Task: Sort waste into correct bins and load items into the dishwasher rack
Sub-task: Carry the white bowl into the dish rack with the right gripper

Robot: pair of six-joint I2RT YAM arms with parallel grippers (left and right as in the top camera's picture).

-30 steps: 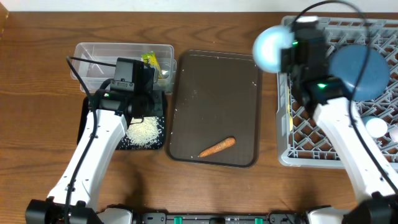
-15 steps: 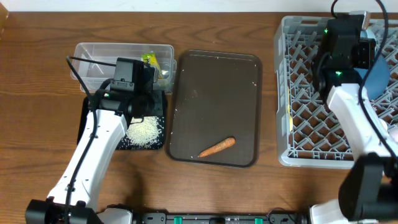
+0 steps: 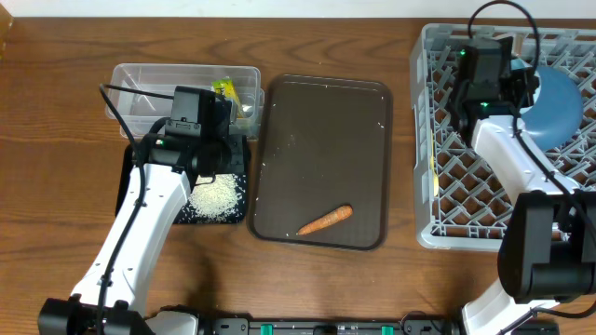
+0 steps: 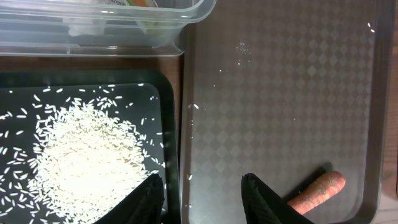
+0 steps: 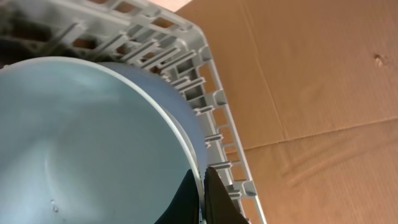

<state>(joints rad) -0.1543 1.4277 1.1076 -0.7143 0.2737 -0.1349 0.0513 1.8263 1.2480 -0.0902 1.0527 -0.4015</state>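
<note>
My right gripper (image 5: 200, 186) is shut on the rim of a smaller, pale blue dish (image 5: 87, 143), held on edge inside the grey dishwasher rack (image 3: 447, 177); the large blue dish (image 3: 551, 104) shows at the rack's right in the overhead view. My left gripper (image 4: 202, 199) is open and empty, low over the seam between the black tray (image 4: 166, 124) with the rice heap (image 4: 81, 155) and the brown serving tray (image 4: 280, 93). The orange carrot (image 3: 325, 221) lies near that tray's front edge, just right of my left fingers (image 4: 264, 199). The clear tub (image 3: 140, 79) holds the yellow-green wrapper (image 3: 225, 93) and tissue.
Stray rice grains dot the brown serving tray (image 3: 321, 158). A pale yellow spoon (image 3: 435, 172) lies along the rack's left wall. A white item (image 3: 562, 191) sits at the rack's right side. Brown cardboard (image 5: 311, 93) lies beyond the rack's rim.
My right arm has swung the pale blue dish from above the serving tray's far right corner over into the rack and lowered it there. The left arm has not moved.
</note>
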